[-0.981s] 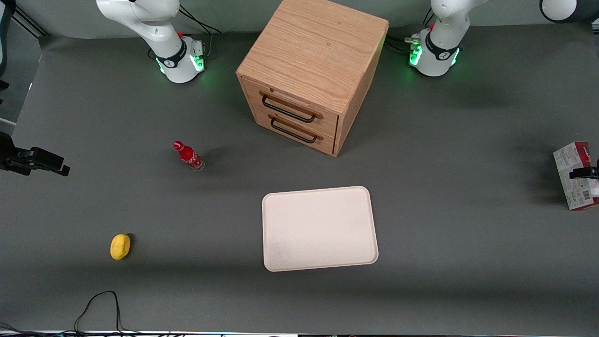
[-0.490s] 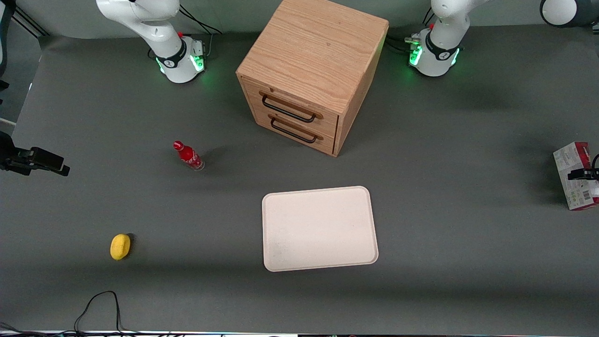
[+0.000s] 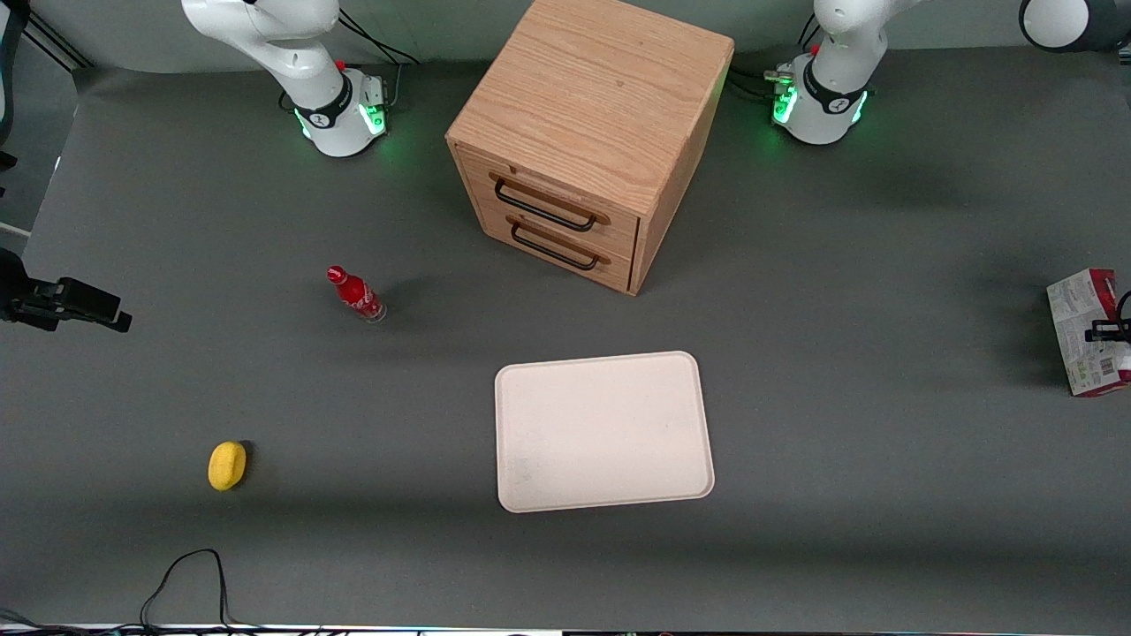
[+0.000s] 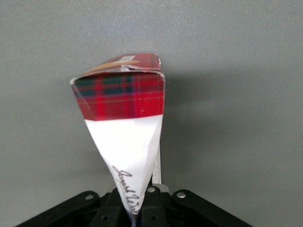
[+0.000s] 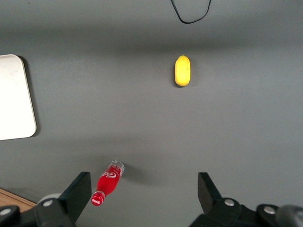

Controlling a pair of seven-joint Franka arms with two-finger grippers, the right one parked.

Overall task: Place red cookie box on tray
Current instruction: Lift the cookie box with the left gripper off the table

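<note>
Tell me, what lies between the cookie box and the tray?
Nothing: in the front view only bare grey table separates the box, held by the end effector at the working arm's end, from the tray.

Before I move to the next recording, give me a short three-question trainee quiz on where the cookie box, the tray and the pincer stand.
1. True or false: the red cookie box already lies on the tray.
2. What does the pincer hold? A) small red bottle B) red cookie box C) yellow fruit
3. Fill in: the box is toward the ______ arm's end of the table, away from the tray.

Key:
1. False; the tray carries nothing.
2. B; the left wrist view shows the box between the pincer's fingers.
3. working
</note>
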